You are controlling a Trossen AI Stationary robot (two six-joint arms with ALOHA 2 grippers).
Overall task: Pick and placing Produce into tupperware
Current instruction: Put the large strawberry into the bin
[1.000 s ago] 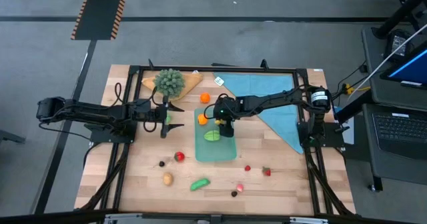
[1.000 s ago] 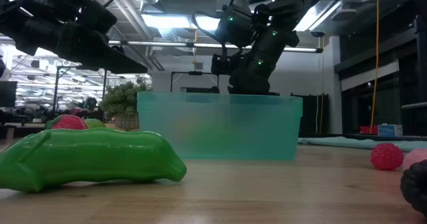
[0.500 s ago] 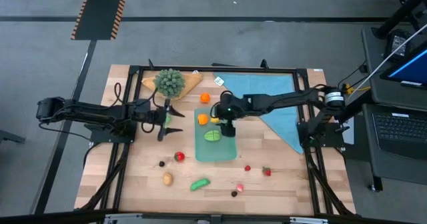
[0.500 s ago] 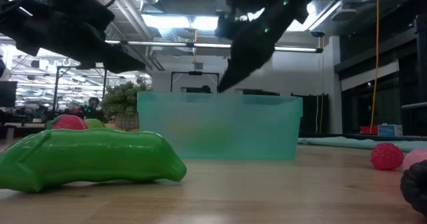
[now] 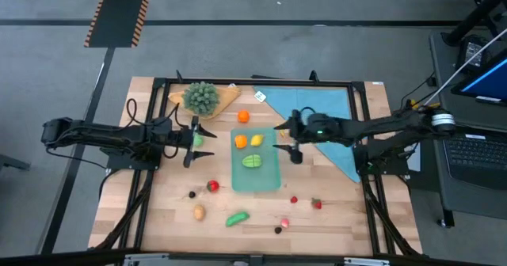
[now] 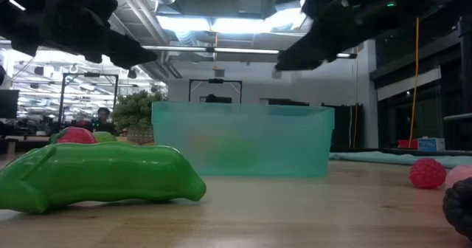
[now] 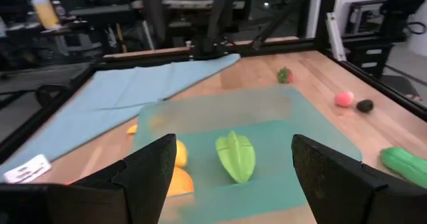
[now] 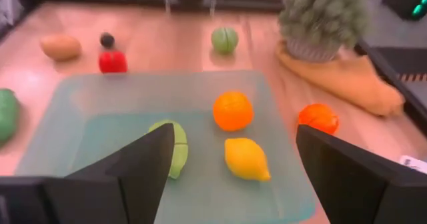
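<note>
The teal tupperware stands mid-table and holds an orange fruit, a yellow lemon and a green star fruit. My right gripper hangs open and empty above the container's right rim, slanting down. My left gripper hovers open and empty left of the container, beside a small green fruit. Another orange fruit lies beyond the container. Loose produce lies on the near half: a green pod, a brown piece, red pieces and dark ones.
A light-blue cloth covers the far right of the table. A bushy green bunch stands on a tan board at the far left, with a white tag beside it. A black frame borders the table.
My right gripper has drawn back from over the tupperware toward the table's right edge and risen, tipping from pointing down to nearly level, its fingers open throughout. The yellow lemon now shows in the container where the gripper stood.
</note>
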